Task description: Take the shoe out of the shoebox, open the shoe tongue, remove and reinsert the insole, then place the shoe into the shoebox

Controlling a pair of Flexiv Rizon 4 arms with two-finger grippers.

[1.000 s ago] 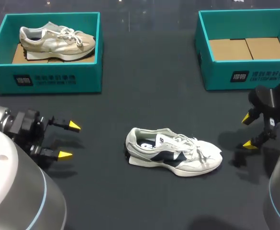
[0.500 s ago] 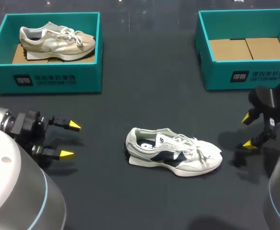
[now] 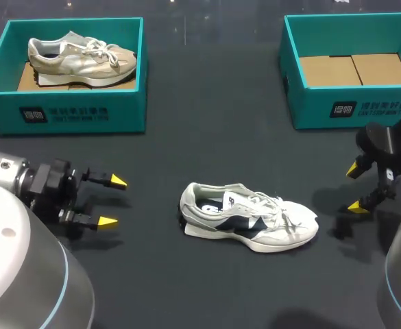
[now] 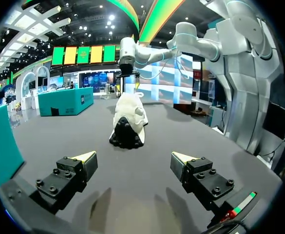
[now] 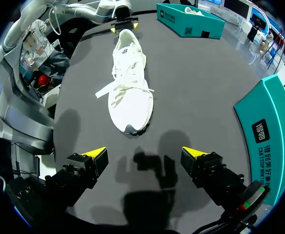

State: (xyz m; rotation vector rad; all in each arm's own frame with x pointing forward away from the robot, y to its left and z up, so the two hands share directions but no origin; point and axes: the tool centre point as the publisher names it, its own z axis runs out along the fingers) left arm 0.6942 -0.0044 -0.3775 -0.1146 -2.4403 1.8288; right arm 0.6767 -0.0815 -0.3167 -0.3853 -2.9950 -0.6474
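Note:
A white and navy shoe (image 3: 248, 219) stands on its sole on the dark table, toe to the right, outside both boxes. My left gripper (image 3: 113, 201) is open to the shoe's left, a hand's width from the heel; in the left wrist view the shoe's heel (image 4: 127, 122) lies ahead of the open left gripper (image 4: 134, 160). Open too, my right gripper (image 3: 355, 187) hangs just right of the toe. The shoe's toe (image 5: 129, 87) points at the right gripper (image 5: 143, 154) in the right wrist view. The empty teal shoebox (image 3: 354, 103) stands at the back right.
A second teal shoebox (image 3: 73, 110) at the back left holds a beige shoe (image 3: 80, 56). In the right wrist view the near box's wall (image 5: 269, 131) stands beside my right gripper and the far box (image 5: 188, 19) lies beyond the shoe.
My left gripper has moved a little to the right, toward the shoe's heel. The right arm and the shoe have stayed where they were.

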